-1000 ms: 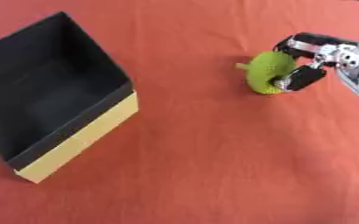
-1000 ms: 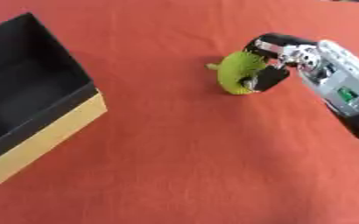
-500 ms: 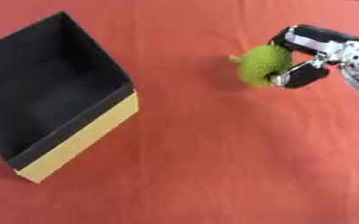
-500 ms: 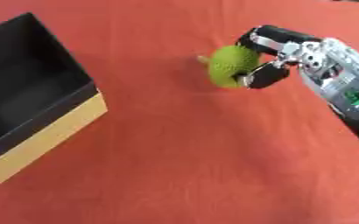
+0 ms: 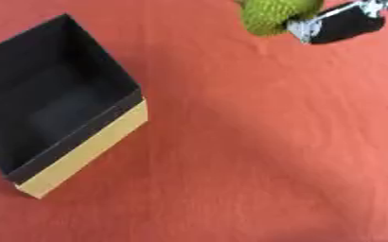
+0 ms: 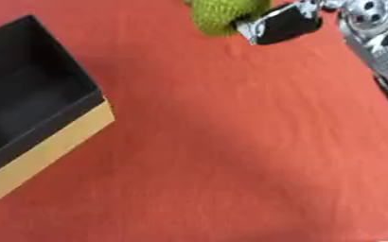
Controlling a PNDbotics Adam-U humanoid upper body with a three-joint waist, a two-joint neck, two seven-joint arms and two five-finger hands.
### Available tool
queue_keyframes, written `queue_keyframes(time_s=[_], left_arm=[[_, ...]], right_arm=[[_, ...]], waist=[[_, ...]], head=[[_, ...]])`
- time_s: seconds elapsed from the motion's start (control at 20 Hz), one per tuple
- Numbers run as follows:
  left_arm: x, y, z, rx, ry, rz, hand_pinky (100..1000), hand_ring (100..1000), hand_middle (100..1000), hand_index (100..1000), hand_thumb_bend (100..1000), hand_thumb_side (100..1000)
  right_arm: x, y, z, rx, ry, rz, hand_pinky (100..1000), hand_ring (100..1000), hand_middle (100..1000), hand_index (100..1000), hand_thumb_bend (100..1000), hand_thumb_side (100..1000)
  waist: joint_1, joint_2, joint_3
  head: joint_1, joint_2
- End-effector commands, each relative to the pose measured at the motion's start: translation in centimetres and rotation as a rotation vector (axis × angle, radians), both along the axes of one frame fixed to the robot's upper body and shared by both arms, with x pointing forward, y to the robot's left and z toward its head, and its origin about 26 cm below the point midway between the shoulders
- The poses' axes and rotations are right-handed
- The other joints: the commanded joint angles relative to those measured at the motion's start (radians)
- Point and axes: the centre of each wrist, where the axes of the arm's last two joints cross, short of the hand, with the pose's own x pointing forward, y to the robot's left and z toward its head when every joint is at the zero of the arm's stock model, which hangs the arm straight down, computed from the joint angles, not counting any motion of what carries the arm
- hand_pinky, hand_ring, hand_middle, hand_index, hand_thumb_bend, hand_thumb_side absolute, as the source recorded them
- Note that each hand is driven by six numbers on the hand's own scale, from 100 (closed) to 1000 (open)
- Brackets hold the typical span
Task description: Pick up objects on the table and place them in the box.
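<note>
A bumpy yellow-green round object (image 6: 220,15) hangs at the top edge of both views, lifted off the red cloth. My right hand (image 6: 284,23) is shut on it, black fingers curled round its right side, and the silver wrist reaches in from the upper right. The box (image 5: 48,111), black inside with a tan outer wall, stands open at the left, and I see nothing inside it. The left hand shows in neither view.
A red cloth (image 5: 255,151) covers the whole table. Between the box and my right arm (image 6: 379,52) the cloth is bare.
The right hand has lifted the green object off the cloth, and it now shows higher and a little further left. The box has not moved.
</note>
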Motion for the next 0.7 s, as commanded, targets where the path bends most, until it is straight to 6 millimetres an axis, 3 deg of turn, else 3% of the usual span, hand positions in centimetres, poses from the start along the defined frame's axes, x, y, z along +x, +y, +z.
queue_keyframes(time_s=[0.05,0.4,0.7], left_arm=[[-0.4,0.2,0.9,0.034,-0.024,0.007,755,661,664,789,272,528],[-0.3,0.0,1.0,0.040,-0.024,-0.005,755,662,665,789,274,525],[-0.2,-0.2,1.3,0.044,-0.037,-0.021,755,662,665,789,279,520]], right_arm=[[-0.7,2.5,1.5,-0.044,-0.043,0.103,728,638,558,650,100,100],[1.3,9.3,3.4,-0.121,-0.045,0.332,738,628,543,641,100,100],[3.4,14.5,2.9,-0.190,-0.021,0.461,736,623,539,637,100,100]], waist=[[0.005,-0.030,0.001],[0.004,-0.039,0.010],[0.002,-0.044,0.030]], head=[[-0.008,0.010],[-0.025,0.014],[-0.055,0.016]])
